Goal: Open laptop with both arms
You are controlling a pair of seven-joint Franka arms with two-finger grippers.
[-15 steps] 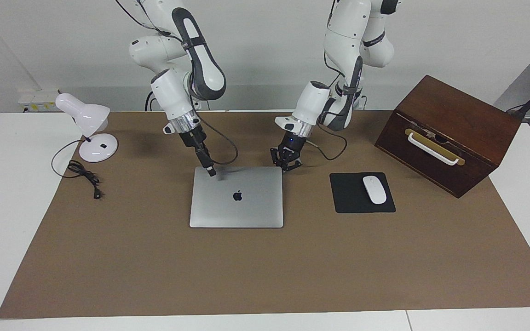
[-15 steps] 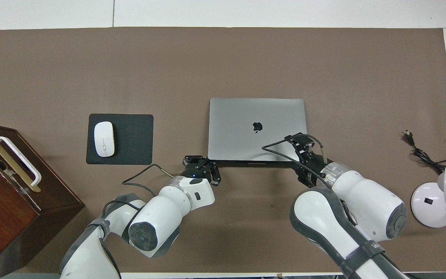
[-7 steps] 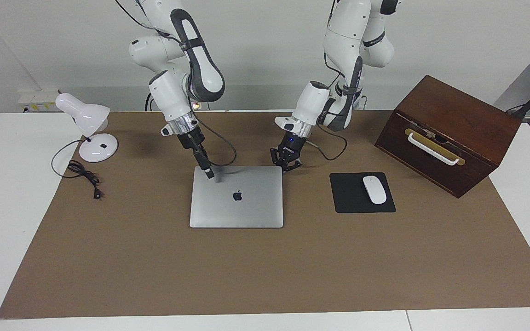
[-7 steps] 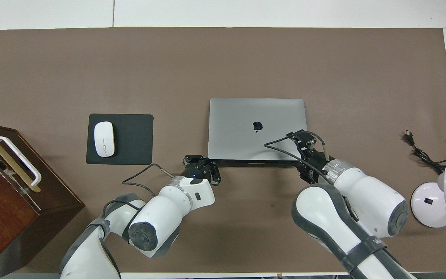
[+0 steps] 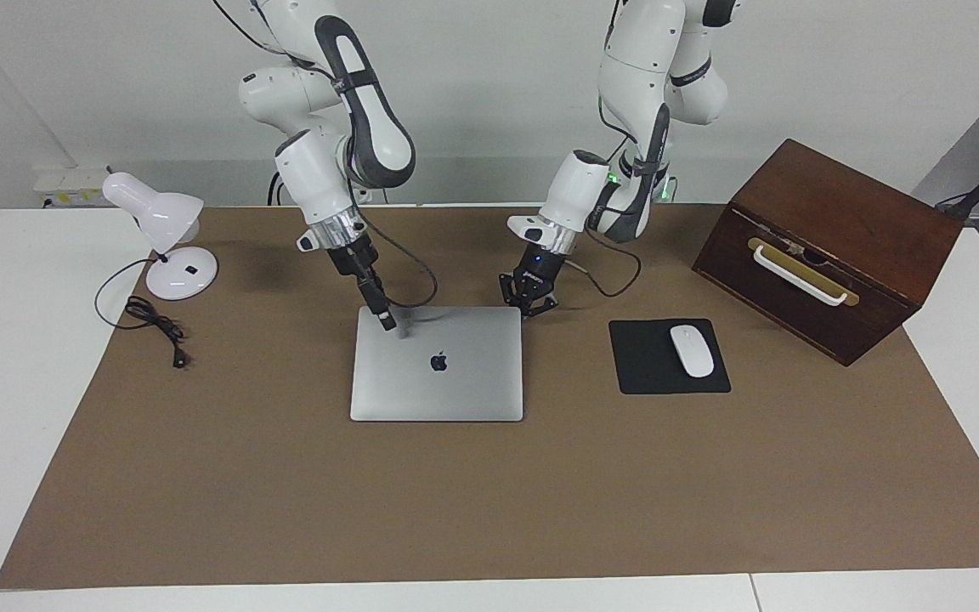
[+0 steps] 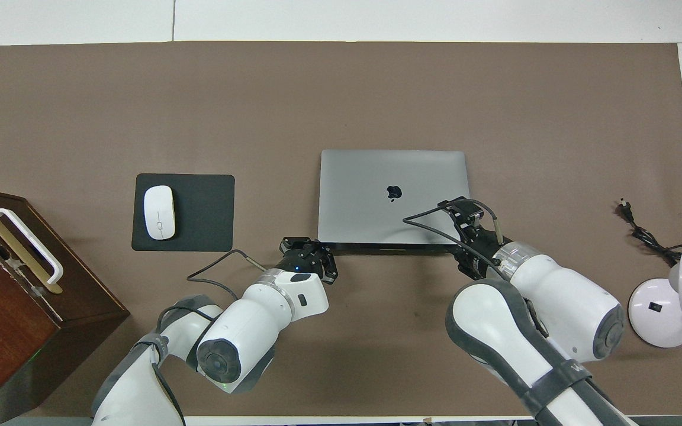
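The silver-grey laptop [image 5: 455,382] lies shut and flat on the brown mat, logo up; it also shows in the overhead view [image 6: 370,177]. My right gripper [image 5: 386,321] points down onto the lid at the corner nearest the robots, toward the right arm's end, with its fingers apart; in the overhead view my right gripper [image 6: 463,209] covers that corner. My left gripper [image 5: 528,303] is open and low at the other robot-side corner of the laptop; whether it touches I cannot tell. In the overhead view my left gripper [image 6: 308,253] sits just off that corner.
A black mouse pad [image 5: 651,374] with a white mouse [image 5: 692,350] lies beside the laptop toward the left arm's end. A brown wooden box [image 5: 829,246] with a white handle stands past it. A white desk lamp [image 5: 168,238] and its cable [image 5: 154,327] are at the right arm's end.
My right gripper has shifted a little farther onto the laptop's lid corner. The left gripper and the laptop have not moved.
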